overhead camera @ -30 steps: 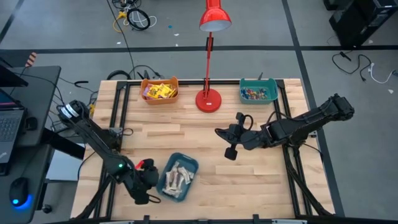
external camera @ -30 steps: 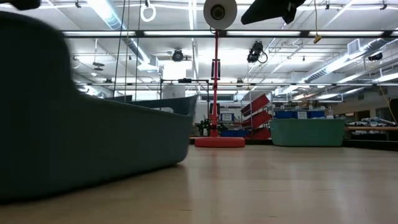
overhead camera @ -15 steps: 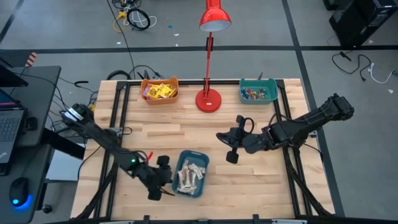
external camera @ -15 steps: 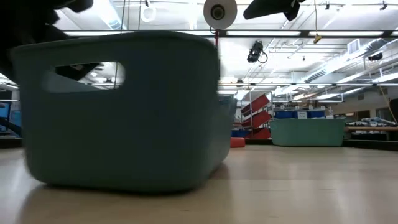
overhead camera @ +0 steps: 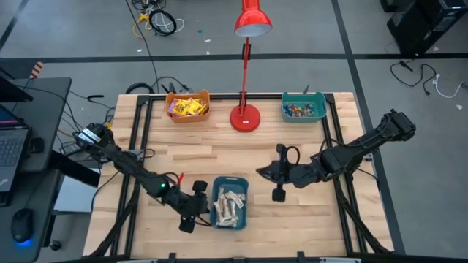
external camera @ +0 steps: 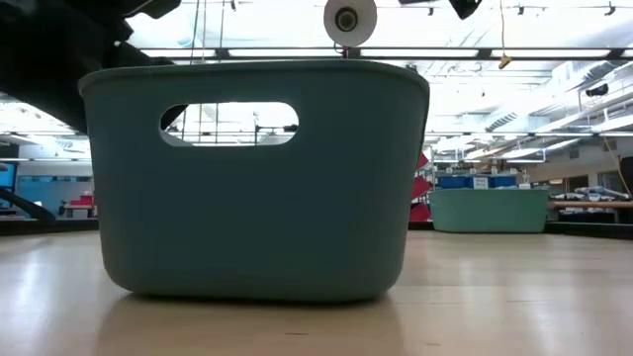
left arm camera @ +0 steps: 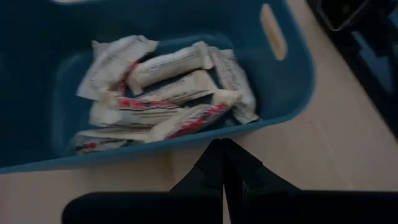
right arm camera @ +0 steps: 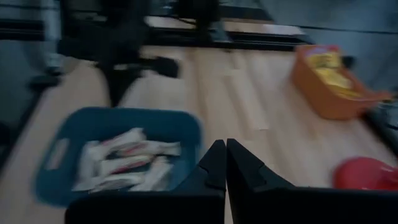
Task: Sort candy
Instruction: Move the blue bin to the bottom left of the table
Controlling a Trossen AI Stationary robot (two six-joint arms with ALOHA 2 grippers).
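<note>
Three bins sit on the table: an orange bin of yellow packets at the far edge, a teal bin of tiny coloured sweets beside the one red lamp, and a blue bin holding about eight pale bars at the near edge. Two grippers show, fingers pressed together on both: the left gripper just beside the blue bin, the right gripper above bare wood nearby.

pale beige bars piled loose in the near bin, yellow packets heaped far left, tiny colourful pieces far right
</note>
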